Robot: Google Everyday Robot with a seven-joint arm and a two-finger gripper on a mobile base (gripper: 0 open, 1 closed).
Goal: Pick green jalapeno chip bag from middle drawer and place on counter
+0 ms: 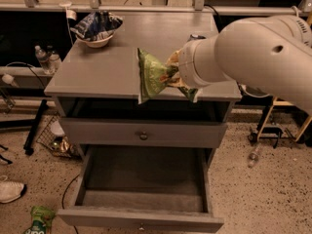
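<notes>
The green jalapeno chip bag (153, 75) hangs in the air, just above the front edge of the counter (102, 69). My gripper (174, 77) is shut on the bag's middle, mostly hidden behind my big white arm (253, 57), which reaches in from the right. The middle drawer (144, 182) is pulled out low in the view, and its grey floor is bare.
A white bowl (97, 35) holding a dark snack bag stands at the counter's back left. A dark item (197, 36) peeks out behind my arm. A closed drawer front with a brass knob (143, 136) sits above the open drawer. Water bottles (46, 57), a shoe (9, 189) and a green pouch (39, 221) are at the left.
</notes>
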